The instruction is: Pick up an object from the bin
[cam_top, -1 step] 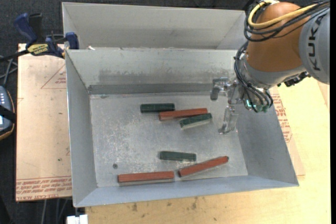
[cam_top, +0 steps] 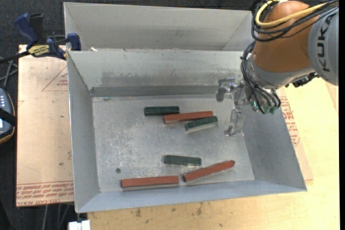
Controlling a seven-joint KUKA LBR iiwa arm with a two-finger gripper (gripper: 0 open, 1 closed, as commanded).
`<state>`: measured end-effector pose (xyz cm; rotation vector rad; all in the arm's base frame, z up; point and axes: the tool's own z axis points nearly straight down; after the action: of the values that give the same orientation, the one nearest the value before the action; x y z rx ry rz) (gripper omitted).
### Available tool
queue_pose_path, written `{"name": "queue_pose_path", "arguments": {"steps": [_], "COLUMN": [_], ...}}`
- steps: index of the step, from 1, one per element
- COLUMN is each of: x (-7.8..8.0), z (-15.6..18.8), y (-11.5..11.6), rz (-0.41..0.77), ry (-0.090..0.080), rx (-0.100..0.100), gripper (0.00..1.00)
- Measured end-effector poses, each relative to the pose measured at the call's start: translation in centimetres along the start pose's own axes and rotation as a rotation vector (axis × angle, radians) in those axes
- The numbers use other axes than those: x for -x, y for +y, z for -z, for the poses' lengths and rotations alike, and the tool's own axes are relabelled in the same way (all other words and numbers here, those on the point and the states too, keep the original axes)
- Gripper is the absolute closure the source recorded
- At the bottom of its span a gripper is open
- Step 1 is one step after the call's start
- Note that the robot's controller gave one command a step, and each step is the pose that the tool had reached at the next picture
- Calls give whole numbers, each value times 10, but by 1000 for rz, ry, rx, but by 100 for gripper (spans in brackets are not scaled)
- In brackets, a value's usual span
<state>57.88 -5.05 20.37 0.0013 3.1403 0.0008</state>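
Note:
My gripper (cam_top: 227, 113) hangs over the right side of the bin, close to the right wall. It is open, with one fingertip (cam_top: 221, 95) near the back and the other (cam_top: 233, 130) lower down, and nothing between them. Just left of it lies a dark green bar (cam_top: 200, 124), slightly tilted. A red-brown bar (cam_top: 188, 116) touches that bar's upper edge. Another dark green bar (cam_top: 161, 111) lies at the red-brown bar's left end.
Toward the front of the bin lie a short dark green bar (cam_top: 182, 160), a tilted red-brown bar (cam_top: 209, 170) and a flat red-brown bar (cam_top: 150, 182) near the front wall. The arm's orange cover and cables hang over the bin's right rim.

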Motion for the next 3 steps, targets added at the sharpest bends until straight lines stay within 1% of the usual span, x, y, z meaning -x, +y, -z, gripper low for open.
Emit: {"name": "queue_pose_path", "arguments": {"steps": [1, 2, 3], "x": [24, 24, 30], "z": [-132, -132, 36], "y": [34, 34, 40], "rz": [-52, -52, -48], "ry": [-4, -4, -8], "rx": [0, 0, 1], "gripper": [100, 100, 100]}}
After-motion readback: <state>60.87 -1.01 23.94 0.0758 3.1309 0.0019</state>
